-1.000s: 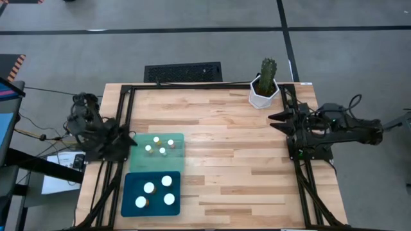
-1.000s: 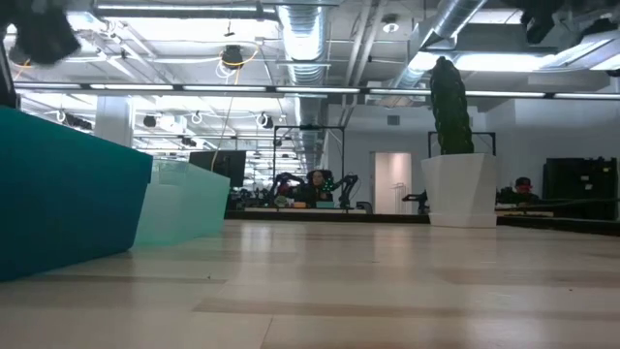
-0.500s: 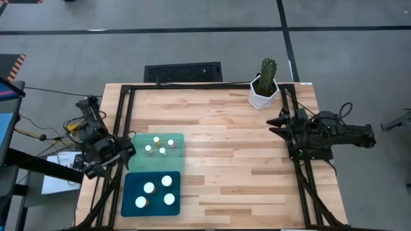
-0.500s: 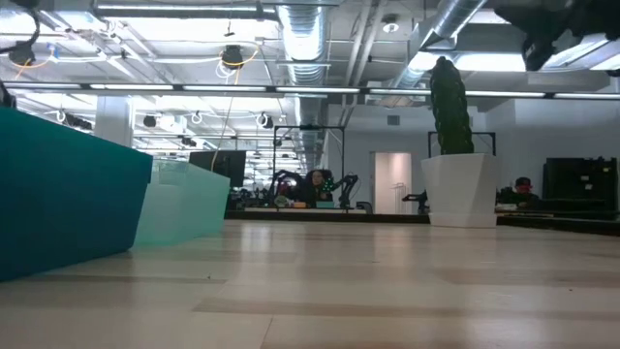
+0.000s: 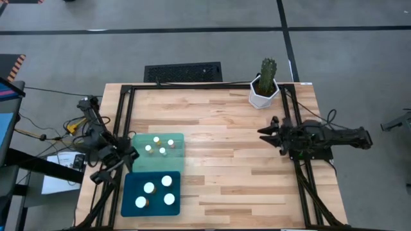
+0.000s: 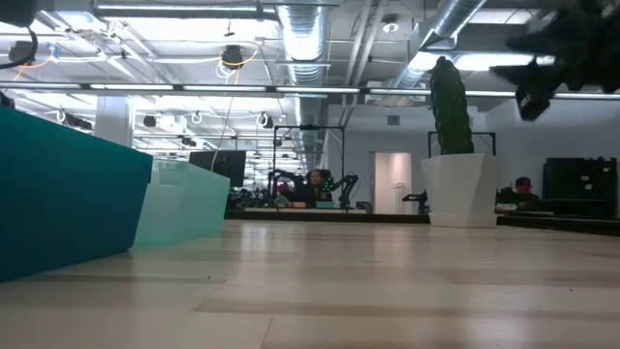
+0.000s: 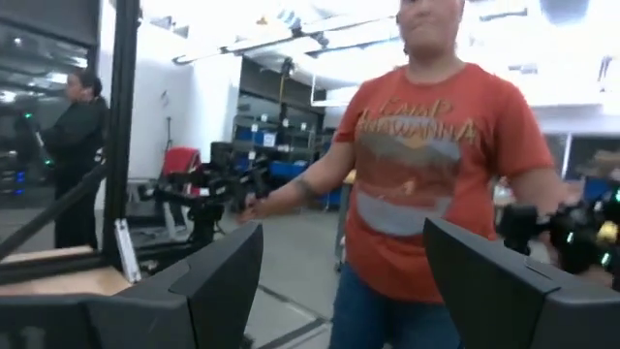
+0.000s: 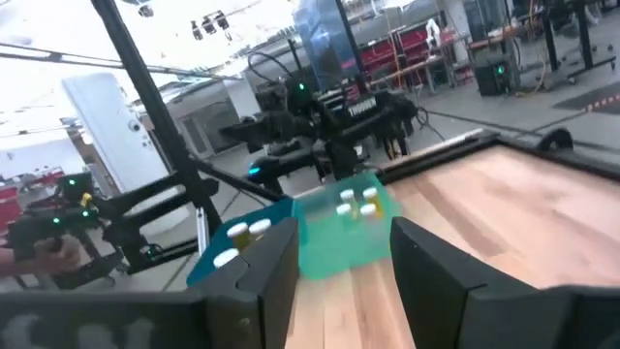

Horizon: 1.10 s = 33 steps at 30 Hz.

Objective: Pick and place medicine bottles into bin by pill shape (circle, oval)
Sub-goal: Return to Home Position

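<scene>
**Inspector:** Nearest edge first. What is sitting there?

**Assistant:** The blue bin [image 5: 128, 186] is sitting at the near left corner of the wooden table [image 5: 244, 173]. Some of the medicine bottles [image 5: 166, 181] are standing upright inside it, showing their white caps from above. The pale green bin [image 5: 176, 163] is lying just beyond it, the two edge to edge as far as can be told. The other bottles are standing in that one.

**Inspector:** Is anything lying loose on the boards?

**Assistant:** I am seeing bottles only inside the two bins.

**Inspector:** The arms?

**Assistant:** The left gripper [image 7: 341, 237] is hanging at the table's left edge, beside the pale green bin. Its fingers [image 7: 218, 281] are standing well apart and gripping nothing. The right gripper [image 8: 344, 233] is hovering over the right edge, well apart from both bins, pointing across the table toward them. Its fingers are likewise spread and carrying nothing.

**Inspector:** Farther back?

**Assistant:** A cactus [image 5: 268, 69] in a white pot [image 5: 263, 96] is standing at the far right corner. On the near side of the table, a person [image 7: 426, 174] in an orange T-shirt is standing in the room.
</scene>
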Motion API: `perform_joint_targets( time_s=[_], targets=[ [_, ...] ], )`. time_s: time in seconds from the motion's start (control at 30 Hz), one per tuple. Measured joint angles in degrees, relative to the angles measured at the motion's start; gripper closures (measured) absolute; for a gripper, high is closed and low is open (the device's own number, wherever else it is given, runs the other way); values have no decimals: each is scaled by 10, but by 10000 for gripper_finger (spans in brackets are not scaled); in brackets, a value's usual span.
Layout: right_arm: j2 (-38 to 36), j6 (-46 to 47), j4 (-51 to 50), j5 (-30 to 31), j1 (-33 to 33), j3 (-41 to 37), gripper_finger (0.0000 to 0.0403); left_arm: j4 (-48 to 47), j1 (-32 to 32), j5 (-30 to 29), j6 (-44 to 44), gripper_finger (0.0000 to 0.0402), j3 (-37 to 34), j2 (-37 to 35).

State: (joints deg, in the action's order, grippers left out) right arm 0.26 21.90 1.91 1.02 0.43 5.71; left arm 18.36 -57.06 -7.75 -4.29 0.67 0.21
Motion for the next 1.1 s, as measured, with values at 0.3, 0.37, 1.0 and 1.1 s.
perform_joint_targets(
  time_s=[0.3,0.37,1.0,1.1],
  targets=[
    [7,28,17,0,13,-52,228,-51,0,-45,19,124,-1,0],
    [2,12,21,1,17,-52,228,-69,0,-54,21,124,-1,0],
    [6,-29,-7,4,2,-53,228,-133,0,-207,-6,124,-2,0],
    [6,-29,-7,4,2,-53,228,-133,0,-205,-9,124,-2,0]
  ],
)
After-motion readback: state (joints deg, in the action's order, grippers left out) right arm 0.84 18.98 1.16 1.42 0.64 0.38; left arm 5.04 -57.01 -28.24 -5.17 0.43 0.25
